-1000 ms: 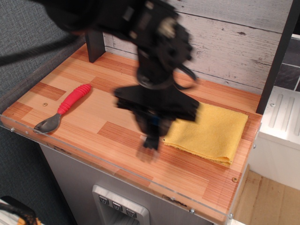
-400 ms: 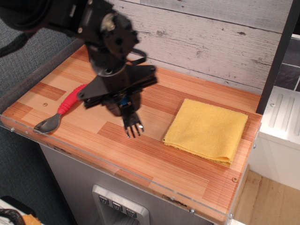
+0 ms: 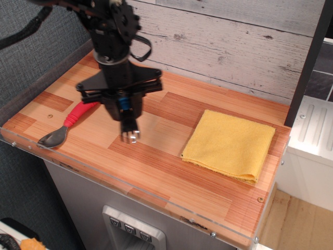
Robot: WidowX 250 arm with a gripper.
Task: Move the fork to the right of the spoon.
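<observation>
My black gripper [image 3: 125,107] is shut on the fork [image 3: 129,127]. Its blue handle shows between the fingers and its grey tined head hangs down, just above or touching the wooden tabletop [image 3: 156,156]. The spoon [image 3: 70,121] lies flat at the left, its red ribbed handle pointing up-right and its grey bowl near the front left edge. The fork is to the right of the spoon, about a hand's width from the handle.
A folded yellow cloth [image 3: 230,145] lies on the right half of the table. A dark post [image 3: 106,54] stands at the back left behind the arm. A clear rim runs along the front edge [image 3: 135,191]. A whitewashed plank wall is behind.
The gripper has carried the fork leftward from near the yellow cloth to just right of the spoon's handle. The spoon and cloth have not moved.
</observation>
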